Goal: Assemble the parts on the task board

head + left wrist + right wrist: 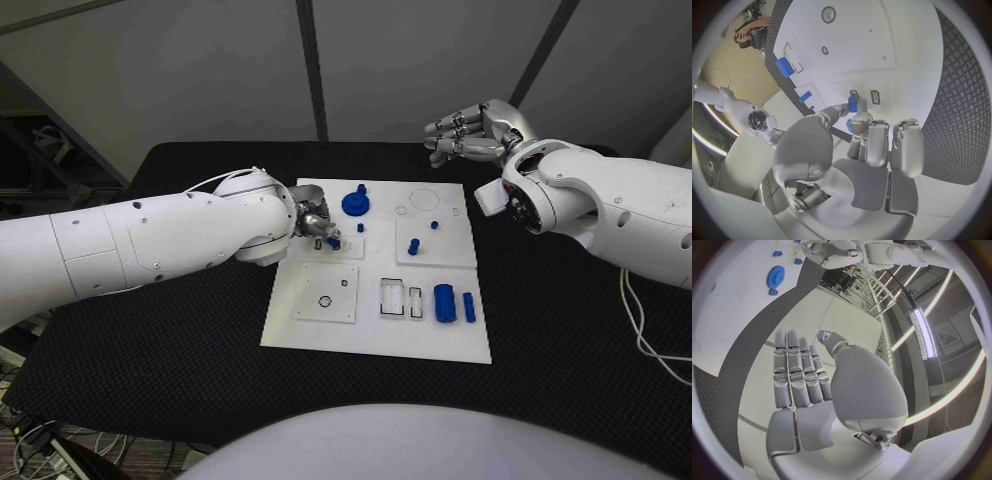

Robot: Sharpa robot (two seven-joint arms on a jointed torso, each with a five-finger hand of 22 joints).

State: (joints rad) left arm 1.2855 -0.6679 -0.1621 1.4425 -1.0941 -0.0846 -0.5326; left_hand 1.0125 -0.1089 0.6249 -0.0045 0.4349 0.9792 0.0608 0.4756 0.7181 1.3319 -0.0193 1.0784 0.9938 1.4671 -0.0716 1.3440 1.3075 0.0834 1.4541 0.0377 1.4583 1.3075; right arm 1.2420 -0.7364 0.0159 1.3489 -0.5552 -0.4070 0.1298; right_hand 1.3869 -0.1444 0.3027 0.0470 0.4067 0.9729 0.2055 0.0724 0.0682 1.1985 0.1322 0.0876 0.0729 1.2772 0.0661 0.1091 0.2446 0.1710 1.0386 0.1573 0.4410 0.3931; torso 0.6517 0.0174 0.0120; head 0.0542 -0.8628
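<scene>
Item: small blue peg, pinched in my left hand fingertips over the task board by its left edge. Risk, as I judge: a tilted peg jams or slips free at its hole.

Near: two blue cylinders lying beside rectangular slots.

Mid: short upright pegs.

Far: blue gear, close enough to snag my fingers.

Beyond: right hand, fingers loosely apart, holding nothing, off the board.

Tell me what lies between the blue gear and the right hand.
In the head view, only bare white task board with a faint circular outline and a strip of black table separate the blue gear from the raised right hand.
</scene>
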